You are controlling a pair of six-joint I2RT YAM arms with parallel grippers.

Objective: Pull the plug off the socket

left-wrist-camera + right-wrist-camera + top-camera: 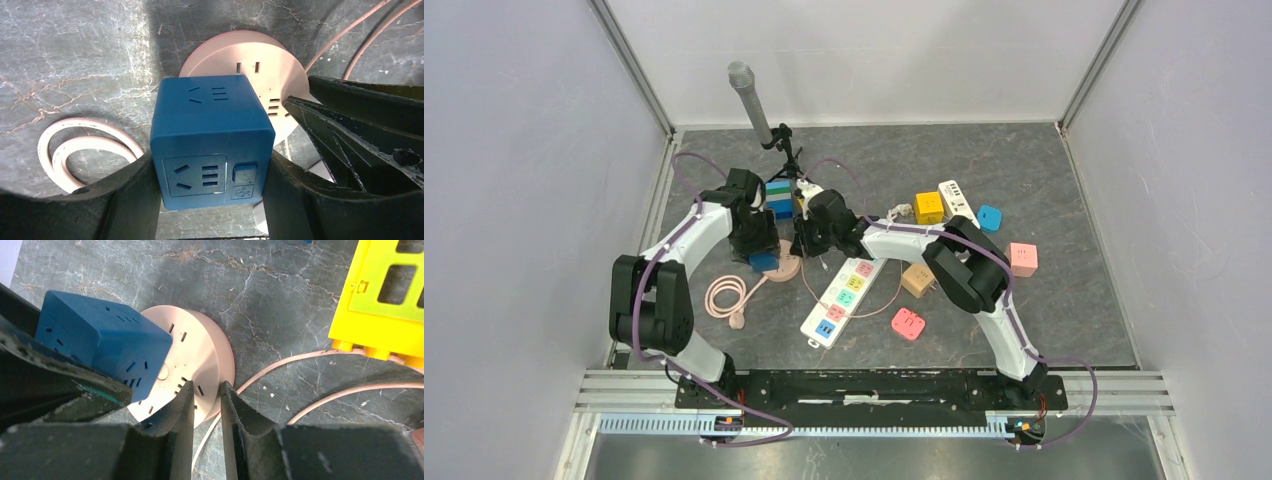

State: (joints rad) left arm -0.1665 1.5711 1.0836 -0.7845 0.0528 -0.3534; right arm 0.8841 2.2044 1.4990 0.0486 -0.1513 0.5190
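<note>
A blue cube plug [210, 140] sits on a round pink socket [270, 65] on the grey table. My left gripper [210, 172] is shut on the cube's two sides. In the top view the cube [763, 262] and the socket [786, 268] lie left of centre, with the left gripper [757, 245] above them. My right gripper [206, 387] is nearly shut, with a narrow gap, and holds the socket's rim. Its fingertips [187, 390] are on the socket's [200, 350] near edge beside the cube [100, 340]. The right gripper also shows in the top view [802, 242].
The socket's pink cord [729, 297] coils to the left. A white power strip [844, 295], a tan cube [917, 278], a red cube [908, 323], a pink cube [1022, 258] and a yellow cube [928, 207] lie to the right. A tripod with a grey tube [749, 95] stands behind.
</note>
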